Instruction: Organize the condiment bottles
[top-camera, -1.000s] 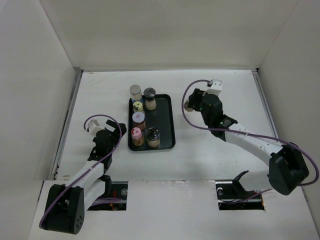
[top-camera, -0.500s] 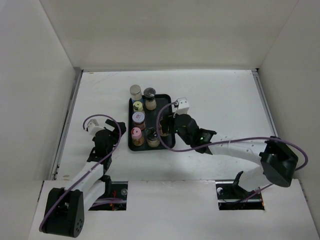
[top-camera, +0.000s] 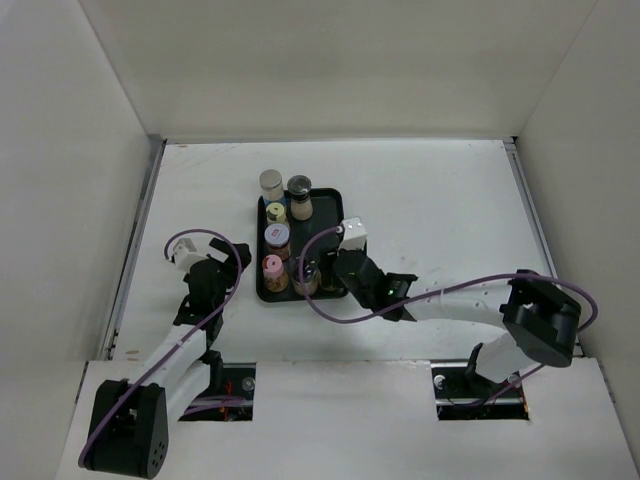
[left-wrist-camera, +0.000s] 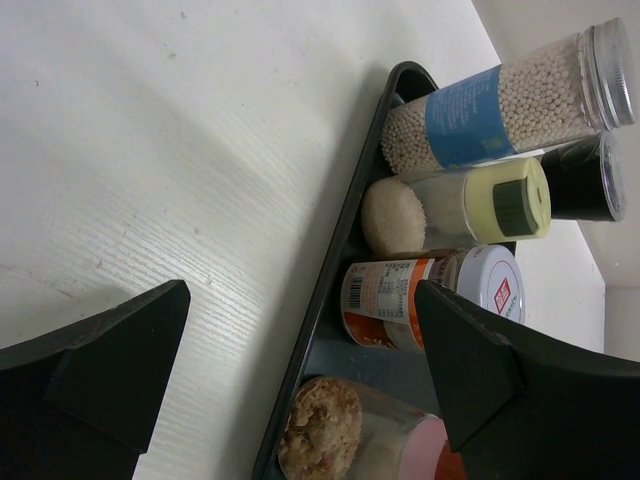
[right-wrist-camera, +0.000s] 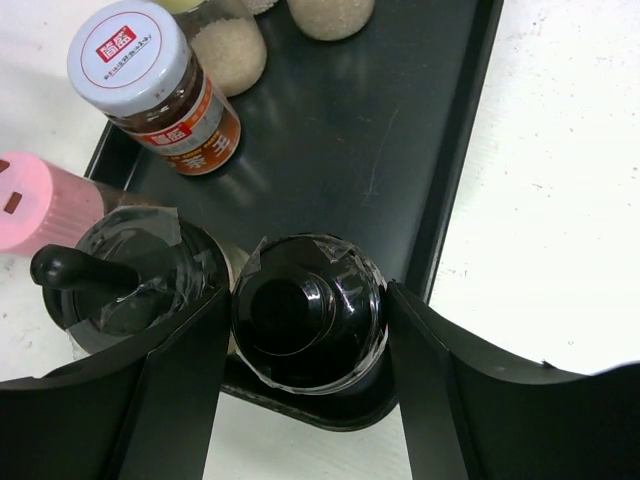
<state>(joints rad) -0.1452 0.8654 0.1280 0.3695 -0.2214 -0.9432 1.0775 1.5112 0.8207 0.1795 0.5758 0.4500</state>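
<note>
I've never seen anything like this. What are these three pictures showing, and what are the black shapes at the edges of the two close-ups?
These are two small robot arms bolted at the near edge of a white table. The wide picture comes from a fixed camera above and behind them. The two close-ups come from cameras on the wrists, so the black shapes are each gripper's own two fingers. On the table sits a black tray holding small spice jars, among them a pink-lidded jar and a yellow-lidded jar. The right gripper has its fingers closed on either side of a black-lidded jar by the tray's near right corner. The left gripper is open and empty, beside the tray's left edge.
</note>
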